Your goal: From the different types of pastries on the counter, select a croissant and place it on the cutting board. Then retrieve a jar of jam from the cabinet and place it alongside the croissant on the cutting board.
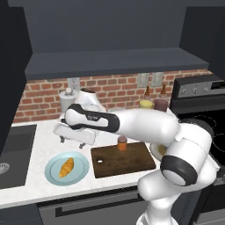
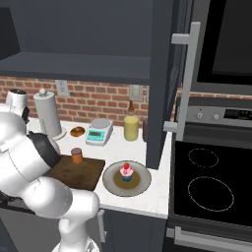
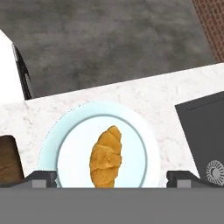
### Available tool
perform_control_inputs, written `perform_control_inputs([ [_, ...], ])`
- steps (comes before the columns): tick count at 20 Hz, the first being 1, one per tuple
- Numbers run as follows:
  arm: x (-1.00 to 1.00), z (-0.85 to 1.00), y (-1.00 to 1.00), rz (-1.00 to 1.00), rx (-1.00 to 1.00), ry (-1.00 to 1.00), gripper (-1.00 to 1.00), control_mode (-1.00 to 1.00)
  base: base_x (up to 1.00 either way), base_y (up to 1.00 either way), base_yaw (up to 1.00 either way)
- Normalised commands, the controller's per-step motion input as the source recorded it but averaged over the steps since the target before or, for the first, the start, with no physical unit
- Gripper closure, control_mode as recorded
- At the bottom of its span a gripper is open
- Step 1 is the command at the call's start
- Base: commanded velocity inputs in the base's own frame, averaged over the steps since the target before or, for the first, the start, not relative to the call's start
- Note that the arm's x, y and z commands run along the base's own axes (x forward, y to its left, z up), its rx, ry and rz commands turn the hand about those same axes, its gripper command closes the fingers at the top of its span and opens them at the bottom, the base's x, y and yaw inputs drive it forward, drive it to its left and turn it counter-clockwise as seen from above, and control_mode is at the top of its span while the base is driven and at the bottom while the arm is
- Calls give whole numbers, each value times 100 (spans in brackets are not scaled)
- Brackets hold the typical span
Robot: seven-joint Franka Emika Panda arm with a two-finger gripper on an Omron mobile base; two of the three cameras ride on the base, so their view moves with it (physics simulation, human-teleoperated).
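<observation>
Our two-finger gripper hangs wide open and empty above the small golden crescent croissant, which lies on the round light blue plate on the white speckled counter, just beside the dark brown wooden cutting board. We judge the pastry light, soft, flaky: pinch gently across its thick middle. A small orange-brown jar already stands on the board.

No writing can be made out anywhere; a faint mark on the arm's dark wrist band, left of centre in the left base view, is too blurred to read
</observation>
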Motion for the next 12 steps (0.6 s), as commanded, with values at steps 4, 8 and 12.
perform_control_inputs([
  [4,0,-26,35,9,-9,-2,-100,-100,0,0,0],
  [8,0,-20,28,9,-10,-2,-100,-100,0,0,0],
  [12,0,0,5,4,-4,-2,-100,-100,0,0,0],
])
